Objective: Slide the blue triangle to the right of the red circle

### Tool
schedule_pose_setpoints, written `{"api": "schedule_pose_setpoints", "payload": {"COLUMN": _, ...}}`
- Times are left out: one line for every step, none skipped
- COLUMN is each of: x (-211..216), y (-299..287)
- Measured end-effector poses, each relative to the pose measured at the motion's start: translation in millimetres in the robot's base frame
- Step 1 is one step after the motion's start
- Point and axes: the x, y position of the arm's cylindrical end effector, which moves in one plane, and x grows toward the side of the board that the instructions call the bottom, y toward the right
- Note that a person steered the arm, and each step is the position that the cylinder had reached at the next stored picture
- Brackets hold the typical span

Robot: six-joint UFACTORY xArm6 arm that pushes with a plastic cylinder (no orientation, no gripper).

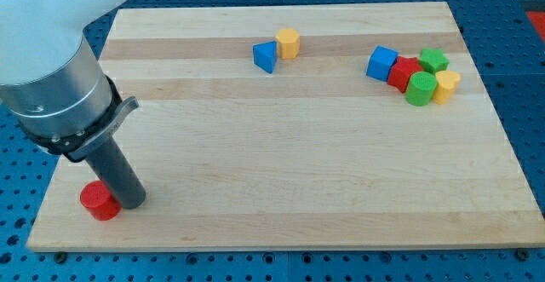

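Note:
The blue triangle (266,56) lies near the view's top centre of the wooden board, touching a yellow hexagonal block (288,42) on its right. The red circle (100,201) sits at the view's bottom left corner of the board. My tip (130,203) rests on the board just right of the red circle, touching or nearly touching it. The tip is far from the blue triangle, which lies up and to the right.
A cluster at the view's top right holds a blue cube (382,63), a red block (404,73), a green star-like block (433,60), a green cylinder (420,89) and a yellow block (446,86). The arm's large grey body (60,86) covers the board's left edge.

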Motion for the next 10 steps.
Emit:
{"api": "schedule_pose_setpoints", "payload": {"x": -14, "y": 20}}
{"api": "schedule_pose_setpoints", "payload": {"x": -58, "y": 101}}
{"api": "schedule_pose_setpoints", "payload": {"x": -113, "y": 173}}
{"api": "schedule_pose_setpoints", "payload": {"x": -178, "y": 212}}
{"api": "schedule_pose_setpoints", "payload": {"x": -238, "y": 243}}
{"api": "schedule_pose_setpoints", "payload": {"x": -280, "y": 260}}
{"api": "schedule_pose_setpoints", "payload": {"x": -282, "y": 242}}
{"api": "schedule_pose_setpoints", "payload": {"x": -282, "y": 212}}
{"api": "schedule_pose_setpoints", "payload": {"x": -280, "y": 189}}
{"api": "schedule_pose_setpoints", "payload": {"x": -265, "y": 174}}
